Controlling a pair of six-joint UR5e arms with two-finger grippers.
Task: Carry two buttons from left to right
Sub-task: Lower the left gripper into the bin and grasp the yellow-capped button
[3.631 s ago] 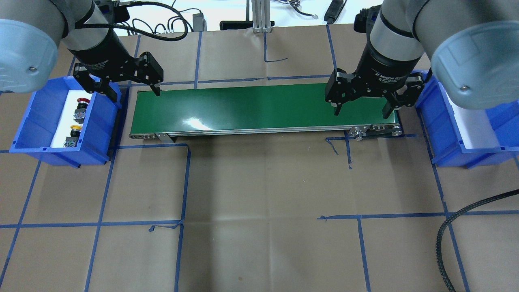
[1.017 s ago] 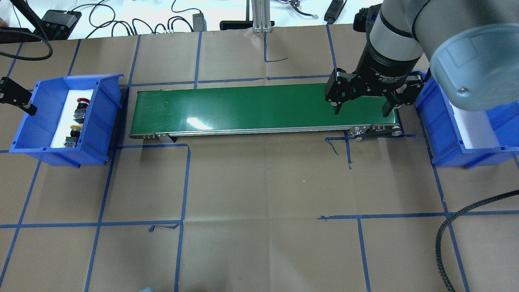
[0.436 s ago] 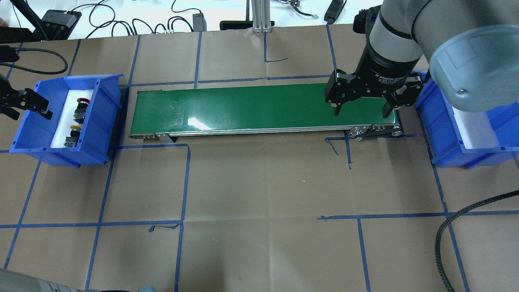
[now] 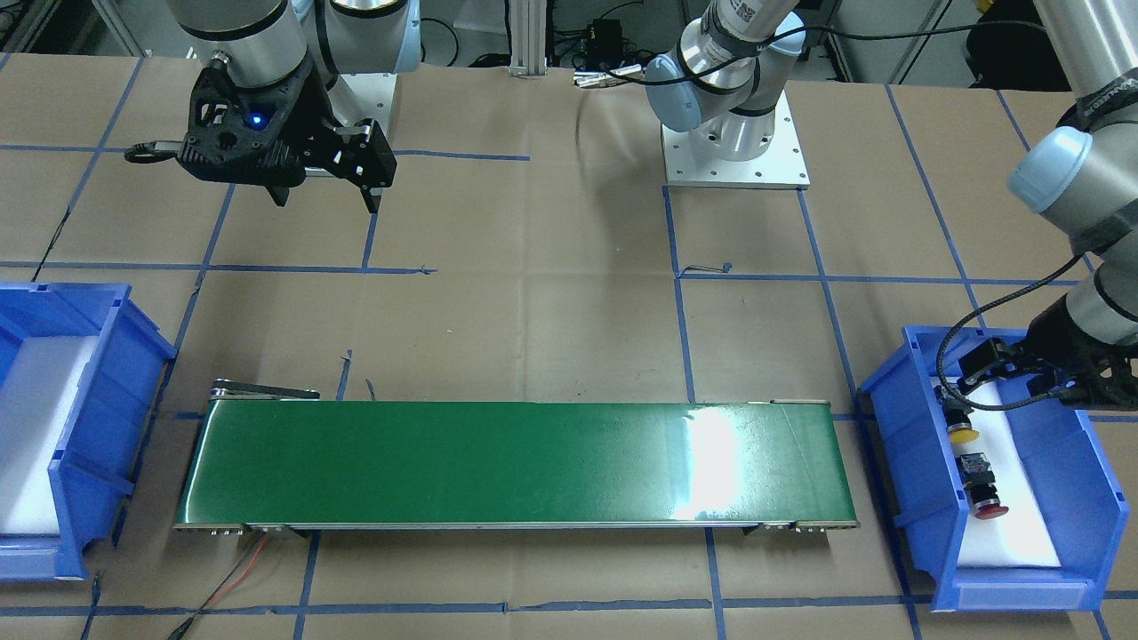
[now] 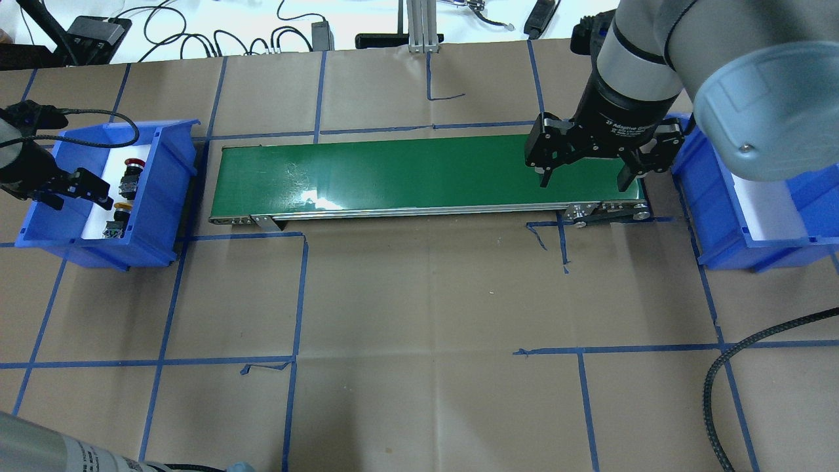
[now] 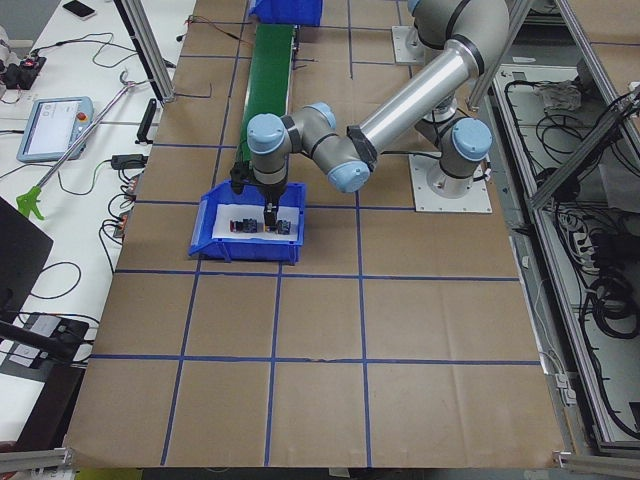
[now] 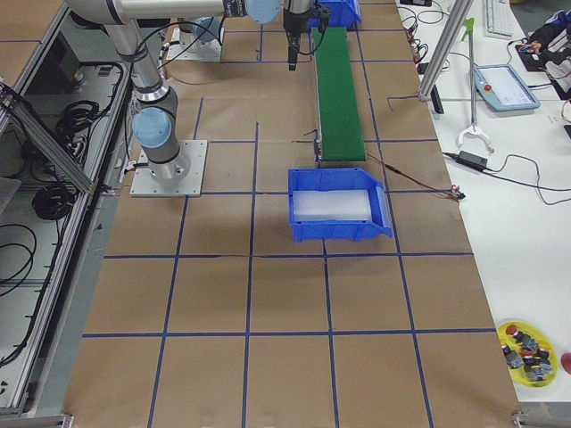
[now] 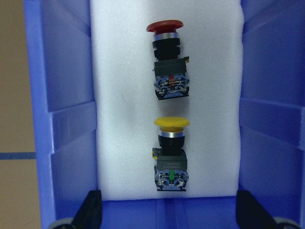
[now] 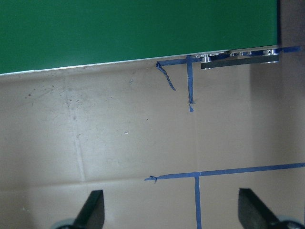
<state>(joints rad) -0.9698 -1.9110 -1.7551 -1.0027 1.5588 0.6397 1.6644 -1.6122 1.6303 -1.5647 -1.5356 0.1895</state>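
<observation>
The red-capped button and the yellow-capped button lie in line on white foam in the blue left bin. They also show in the overhead view, the red one and the yellow one. My left gripper is open and empty over this bin, on its outer side, above the buttons. Its fingertips frame the bin's near wall in the wrist view. My right gripper is open and empty above the brown paper beside the right end of the green conveyor.
The blue right bin holds only white foam. A black cable curls onto the table at the front right. Cables and boxes lie along the table's far edge. Blue tape lines cross the brown paper.
My left gripper has left the conveyor's left end, swung out past the left bin, and come back in over the bin above the buttons. The right arm has not moved.
</observation>
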